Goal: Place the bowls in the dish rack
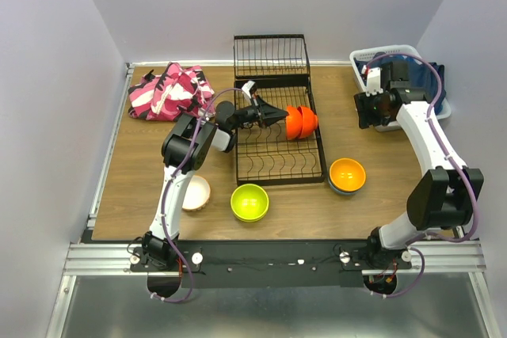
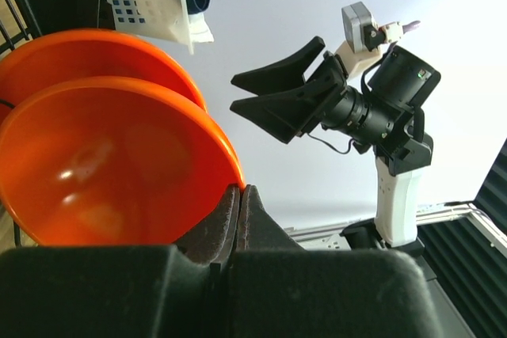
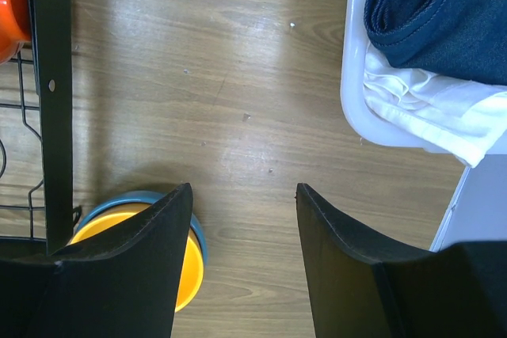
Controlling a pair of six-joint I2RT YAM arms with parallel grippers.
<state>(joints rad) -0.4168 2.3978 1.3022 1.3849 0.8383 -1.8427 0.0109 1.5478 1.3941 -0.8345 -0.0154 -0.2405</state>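
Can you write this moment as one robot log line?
left gripper: shut at rim of red-orange bowl | right gripper: open, empty | dish rack: two red-orange bowls

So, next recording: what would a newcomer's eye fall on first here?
Two red-orange bowls stand on edge in the black dish rack mid-table, with the shut left gripper right at one rim. On the table nearer the arms sit a lime green bowl, a cream-white bowl and an orange bowl nested in a blue bowl. The right gripper hangs open beside the white laundry basket.
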